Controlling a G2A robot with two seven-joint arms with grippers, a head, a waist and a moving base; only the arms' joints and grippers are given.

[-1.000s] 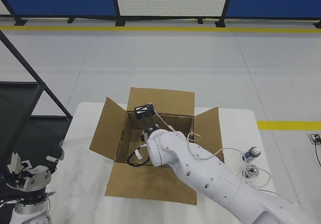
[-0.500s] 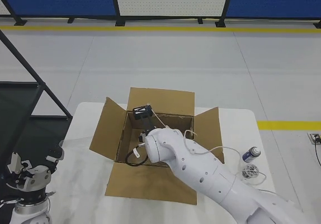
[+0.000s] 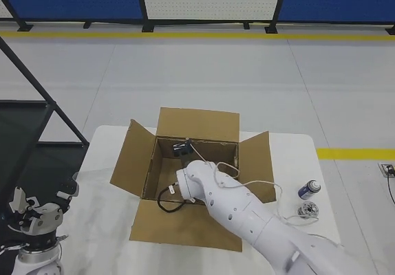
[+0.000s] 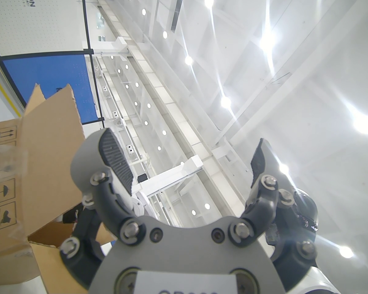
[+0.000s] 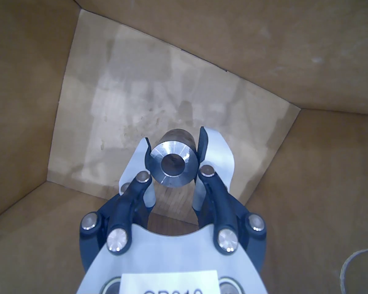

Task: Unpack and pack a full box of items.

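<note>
Overhead and right-wrist views into box (image 3: 197, 124)

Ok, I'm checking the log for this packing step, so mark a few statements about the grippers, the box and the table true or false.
1. The right gripper is shut on a metal cylinder inside the box. True.
2. The left gripper grips the box's edge. False: it is open and empty.
3. The box is closed. False: it stands open.
4. A can sits on the table outside the box. True.
</note>
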